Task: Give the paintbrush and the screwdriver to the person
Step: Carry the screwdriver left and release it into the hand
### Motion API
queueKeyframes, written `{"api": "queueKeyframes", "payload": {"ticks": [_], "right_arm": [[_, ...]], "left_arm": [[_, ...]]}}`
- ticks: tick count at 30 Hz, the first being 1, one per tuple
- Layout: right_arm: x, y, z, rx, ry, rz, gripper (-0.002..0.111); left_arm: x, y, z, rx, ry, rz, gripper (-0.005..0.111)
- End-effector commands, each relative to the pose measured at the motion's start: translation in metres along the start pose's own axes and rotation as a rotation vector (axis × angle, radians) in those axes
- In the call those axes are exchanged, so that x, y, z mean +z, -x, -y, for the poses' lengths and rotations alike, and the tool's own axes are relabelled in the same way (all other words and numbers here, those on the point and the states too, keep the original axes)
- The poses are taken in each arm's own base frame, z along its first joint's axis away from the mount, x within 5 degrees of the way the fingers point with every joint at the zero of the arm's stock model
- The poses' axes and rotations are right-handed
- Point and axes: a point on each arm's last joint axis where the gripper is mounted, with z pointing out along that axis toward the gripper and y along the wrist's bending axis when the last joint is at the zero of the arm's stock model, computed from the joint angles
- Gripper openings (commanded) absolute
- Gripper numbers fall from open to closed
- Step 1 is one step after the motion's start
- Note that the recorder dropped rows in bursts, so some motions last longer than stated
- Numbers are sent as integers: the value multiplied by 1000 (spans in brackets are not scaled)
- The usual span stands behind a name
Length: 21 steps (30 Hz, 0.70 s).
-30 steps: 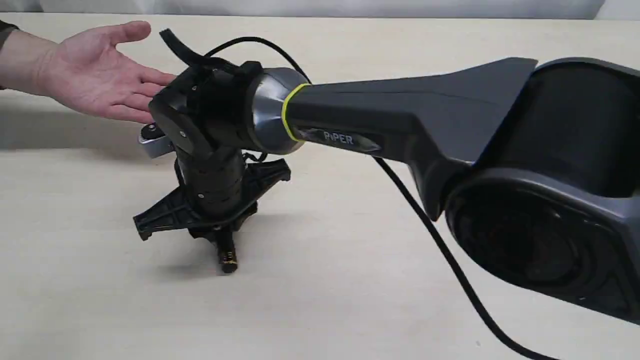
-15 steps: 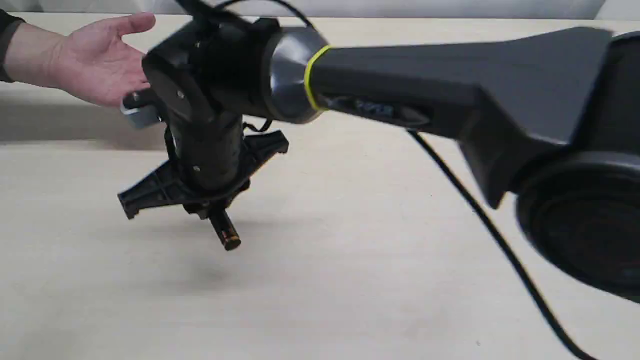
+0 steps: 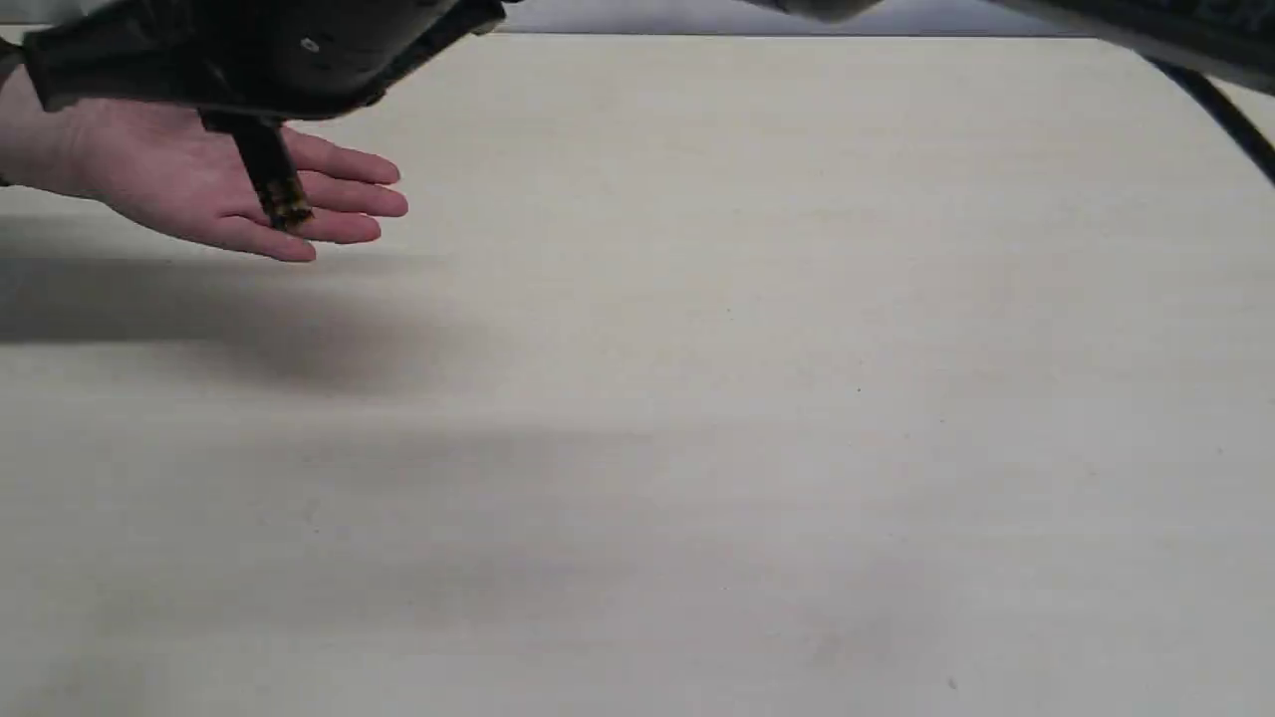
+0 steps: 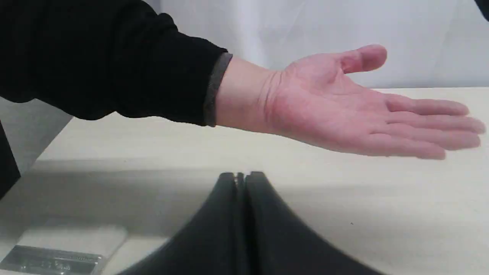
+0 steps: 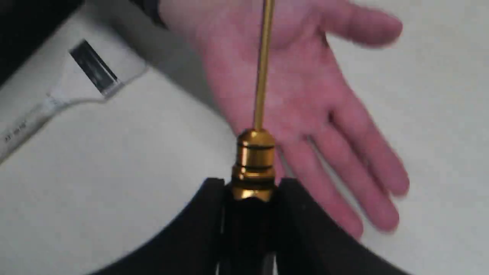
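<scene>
My right gripper (image 5: 252, 187) is shut on the black handle of the screwdriver (image 5: 255, 160). Its thin gold shaft points out over the person's open palm (image 5: 290, 88). In the exterior view that gripper (image 3: 234, 118) hangs at the top left, and the end of the screwdriver handle (image 3: 271, 184) pokes down in front of the person's hand (image 3: 169, 184). My left gripper (image 4: 240, 179) is shut and holds nothing, well above the table, roughly level with the hand (image 4: 344, 110). The paintbrush (image 5: 91, 70) lies flat on the table beside the arm; its silver ferrule (image 4: 53, 260) shows near the left gripper.
The pale wooden table (image 3: 697, 398) carries a broad shadow under the raised arm. The right arm's black cable (image 3: 1230, 115) crosses the top right corner. A dark sleeve (image 4: 107, 61) covers the person's forearm above the table's far corner.
My right arm has risen off the table and swung left with the screwdriver, from beside the person's hand to above it. Most of the arm has left the exterior view.
</scene>
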Motion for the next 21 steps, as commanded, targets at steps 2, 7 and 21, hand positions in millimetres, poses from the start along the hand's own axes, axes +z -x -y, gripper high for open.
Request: {"api": "queueKeyframes", "payload": {"ticks": [2,7,21], "right_arm": [[9,7,-3,-19,41,107,5],[40,1,-1,-77,30,152,5],[92,-34,11,-92,-35,-10,53]], "left_arm": [[0,0,1,-2,-9,8,0],[0,0,1,-2,-9,8,0],[0,0,1,-4,-9,6,0]]}}
